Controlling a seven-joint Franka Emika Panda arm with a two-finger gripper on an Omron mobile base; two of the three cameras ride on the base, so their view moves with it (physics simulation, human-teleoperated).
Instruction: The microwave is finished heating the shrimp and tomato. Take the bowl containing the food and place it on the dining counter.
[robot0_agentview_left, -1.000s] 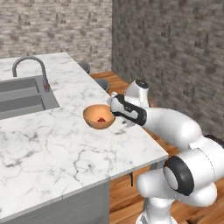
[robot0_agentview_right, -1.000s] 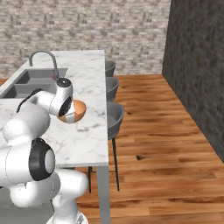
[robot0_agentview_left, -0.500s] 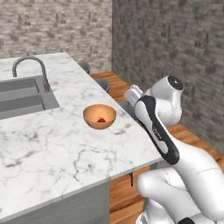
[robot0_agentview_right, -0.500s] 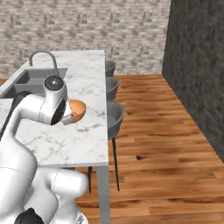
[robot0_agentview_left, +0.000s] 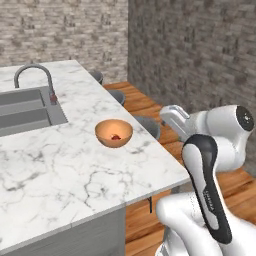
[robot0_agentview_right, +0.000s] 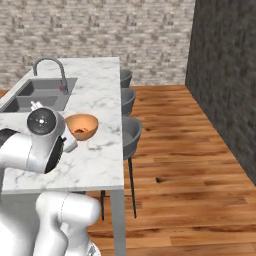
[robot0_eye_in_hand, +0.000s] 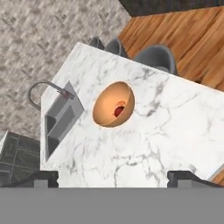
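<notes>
Stone-brick walls close the room at 12 o'clock, a darker brick wall (robot0_agentview_right: 222, 75) runs along 3 o'clock in the right base view, and a wood plank floor (robot0_agentview_right: 180, 150) fills the open space between it and the counter. White marble counter (robot0_agentview_left: 60, 165) with grey veins spans most of the left base view, its near corner at 5 o'clock, long edge running up toward 11 o'clock. Steel sink (robot0_agentview_left: 25, 110) is set into the slab at 9 o'clock, curved grey faucet (robot0_agentview_left: 35, 75) at its rim. Orange bowl (robot0_agentview_left: 114, 132) sits upright on the marble, near the long stool-side edge, well apart from the sink. Inside it a dark-red tomato (robot0_eye_in_hand: 119, 110) and a pale bit beside it, likely the shrimp (robot0_eye_in_hand: 121, 104), too small to be sure. Three grey stools (robot0_agentview_right: 131, 132) are tucked under that edge, floor past them bare. Gripper (robot0_eye_in_hand: 113, 177) is pulled back above the counter, clear of the bowl, tips spread wide at 6 o'clock in the hand view, nothing between them. White arm (robot0_agentview_left: 210, 165) folds at 4 o'clock in the left base view, off the counter edge.
</notes>
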